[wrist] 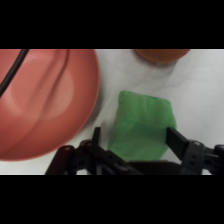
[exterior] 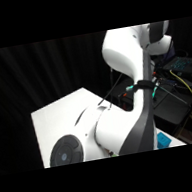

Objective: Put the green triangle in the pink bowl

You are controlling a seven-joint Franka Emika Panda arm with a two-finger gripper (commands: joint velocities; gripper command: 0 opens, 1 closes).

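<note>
Wrist view: the small solid green wedge-shaped block (wrist: 142,126) lies on the white counter (wrist: 200,95), directly ahead of the black two-finger gripper (wrist: 134,142). One finger (wrist: 96,137) stands at the block's left edge and the other finger (wrist: 176,137) at its right edge, so the jaws are spread and straddle the block. No clamping contact can be confirmed; the jaws read as released and placed for a grasp. This alignment suggests the step in hand is the pickup of the block.

The round shallow salmon-pink bowl (wrist: 42,102) sits just beside the block, on its left in this view, with a narrow strip of counter between them. A dark cable (wrist: 15,70) crosses the view in front of the bowl. The short gap implies only a brief lift and transfer once the block is held. The bowl rim is the likely obstacle, so the block must clear it.

A round red-orange object (wrist: 160,54) is partly visible at the upper edge, apart from the block.

Side view: the white robot arm (exterior: 126,78) takes up the middle and right of the frame and hides the block, bowl and gripper.
</note>
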